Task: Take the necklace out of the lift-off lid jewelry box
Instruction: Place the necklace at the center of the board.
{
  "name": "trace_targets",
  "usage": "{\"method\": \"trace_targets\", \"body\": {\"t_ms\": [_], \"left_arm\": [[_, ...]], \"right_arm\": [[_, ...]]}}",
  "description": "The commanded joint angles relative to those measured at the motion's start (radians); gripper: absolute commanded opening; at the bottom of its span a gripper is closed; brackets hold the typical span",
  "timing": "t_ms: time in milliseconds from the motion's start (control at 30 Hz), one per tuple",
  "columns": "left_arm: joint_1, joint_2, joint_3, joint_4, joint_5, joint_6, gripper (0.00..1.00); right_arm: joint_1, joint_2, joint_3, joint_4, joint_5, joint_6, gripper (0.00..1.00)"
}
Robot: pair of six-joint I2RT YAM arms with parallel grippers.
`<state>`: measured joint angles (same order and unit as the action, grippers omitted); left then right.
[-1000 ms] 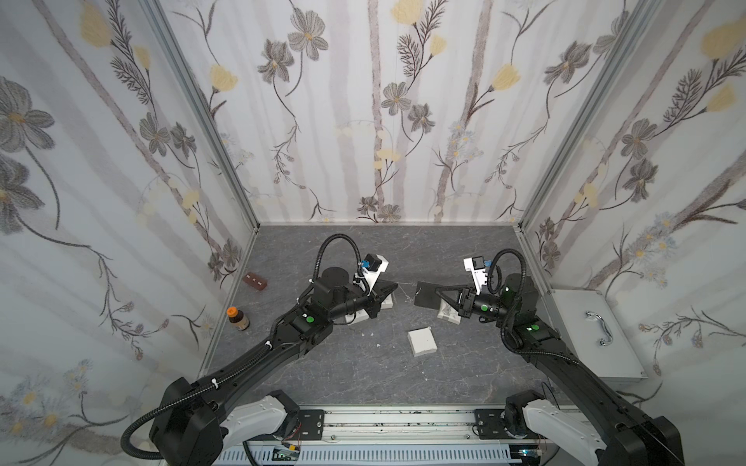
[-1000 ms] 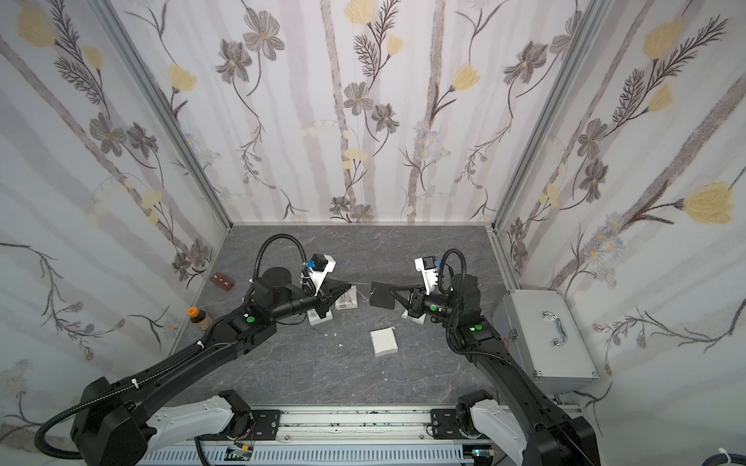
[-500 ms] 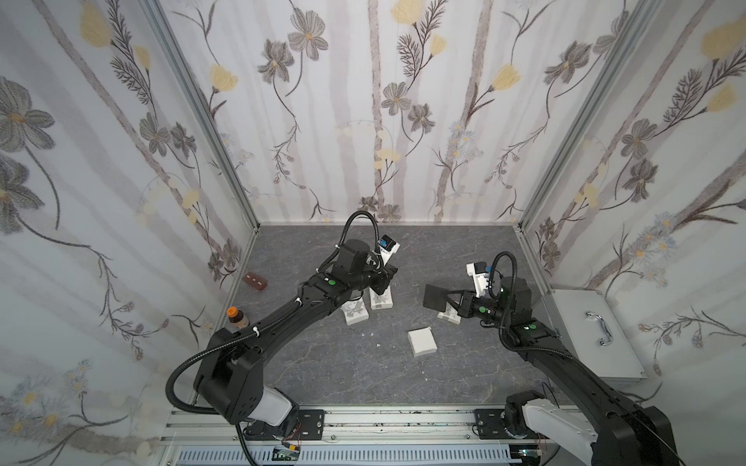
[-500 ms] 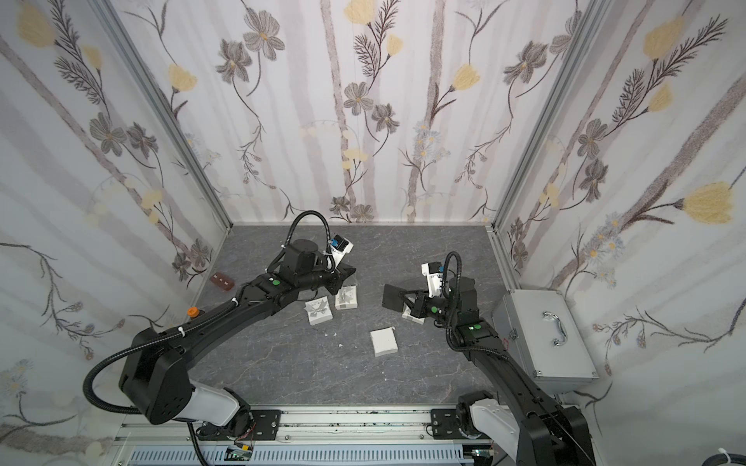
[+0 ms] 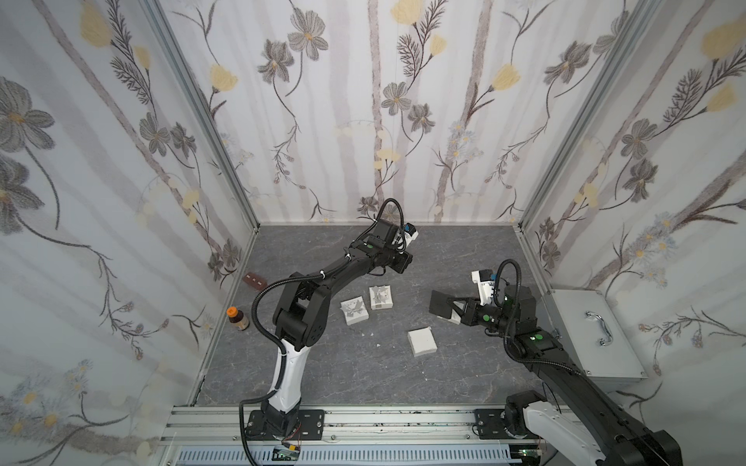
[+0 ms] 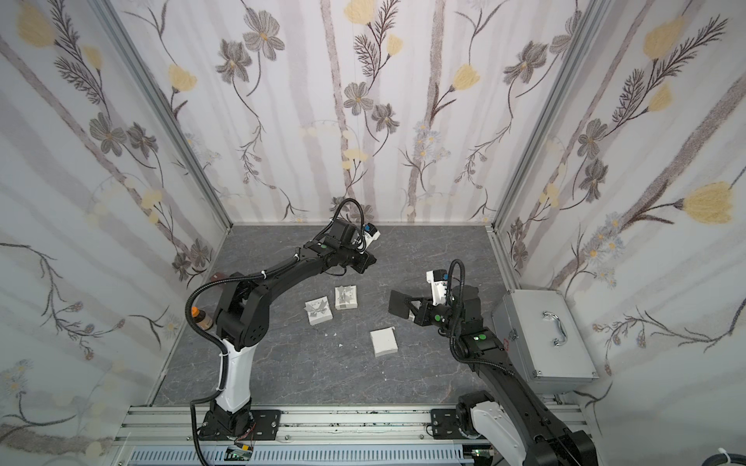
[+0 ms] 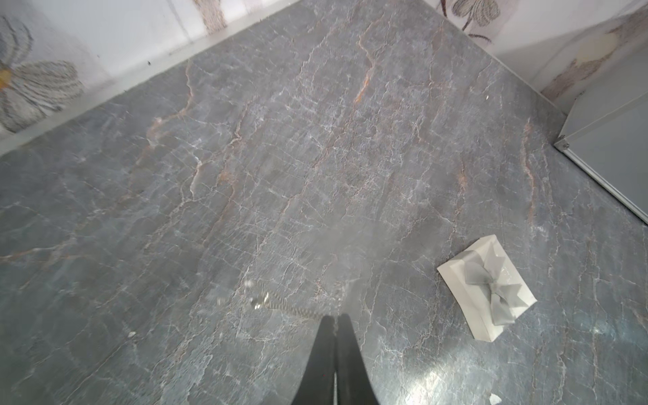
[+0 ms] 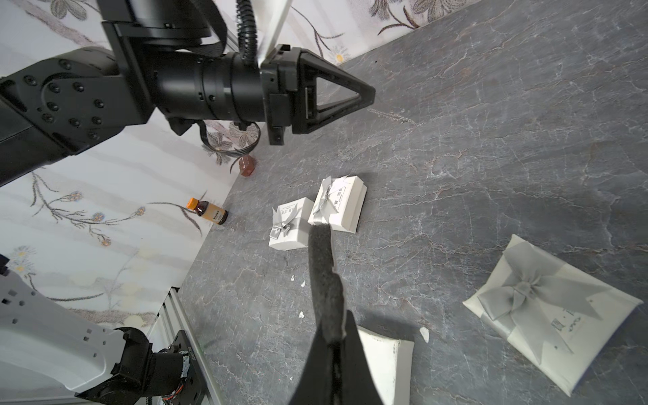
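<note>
left gripper (image 7: 335,318) pinching necklace (image 7: 280,305) | right gripper (image 8: 335,333) pinching foam pad (image 8: 321,266) | bottle (image 8: 209,212), boxes (image 8: 291,228) nearby

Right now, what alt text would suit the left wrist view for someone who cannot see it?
The left gripper, shut, pinches one end of a thin necklace that trails over a grey stone table. A white box with a grey bow lies nearby, apart from the chain.

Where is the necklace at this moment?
The necklace trails from the shut left gripper's tips in both wrist views, over the table near the back wall, beyond the ribboned boxes.
</note>
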<state>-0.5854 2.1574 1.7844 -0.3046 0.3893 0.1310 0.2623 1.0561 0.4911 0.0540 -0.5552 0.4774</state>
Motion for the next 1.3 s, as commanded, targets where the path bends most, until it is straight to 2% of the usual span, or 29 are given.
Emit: {"method": "trace_targets", "body": {"t_ms": [0, 167, 700, 800, 900, 933, 967, 1100, 1167, 1267], "left_arm": [[0.001, 0.062, 0.082, -0.074, 0.023, -0.001, 0.00], [0.011, 0.106, 0.123, -0.118, -0.015, -0.007, 0.00], [0.133, 0.150, 0.132, -0.331, -0.112, -0.021, 0.00], [0.147, 0.142, 0.126, -0.343, -0.141, -0.030, 0.03], [0.151, 0.114, 0.095, -0.330, -0.201, -0.037, 0.14], [0.150, 0.098, 0.080, -0.320, -0.213, -0.036, 0.21], [0.151, 0.078, 0.060, -0.309, -0.220, -0.037, 0.33], [0.133, -0.012, -0.031, -0.254, -0.250, -0.021, 0.59], [0.112, -0.066, -0.080, -0.236, -0.267, -0.004, 0.64], [0.048, -0.149, -0.155, -0.230, -0.278, 0.040, 0.66]], "right_arm": [[-0.001, -0.005, -0.006, -0.005, 0.013, -0.006, 0.00], [-0.001, 0.011, -0.008, 0.002, 0.010, -0.006, 0.00], [-0.001, 0.100, -0.008, 0.015, -0.034, -0.006, 0.00], [-0.003, 0.101, -0.008, -0.007, -0.028, -0.016, 0.00], [-0.001, 0.099, -0.007, -0.025, -0.011, -0.020, 0.00], [-0.002, 0.101, -0.005, -0.031, -0.002, -0.023, 0.00], [-0.001, 0.104, -0.003, -0.039, 0.011, -0.025, 0.00], [-0.002, 0.126, 0.014, -0.068, 0.060, -0.033, 0.00], [-0.002, 0.133, 0.018, -0.077, 0.080, -0.033, 0.00], [-0.003, 0.139, 0.023, -0.095, 0.129, -0.030, 0.00]]}}
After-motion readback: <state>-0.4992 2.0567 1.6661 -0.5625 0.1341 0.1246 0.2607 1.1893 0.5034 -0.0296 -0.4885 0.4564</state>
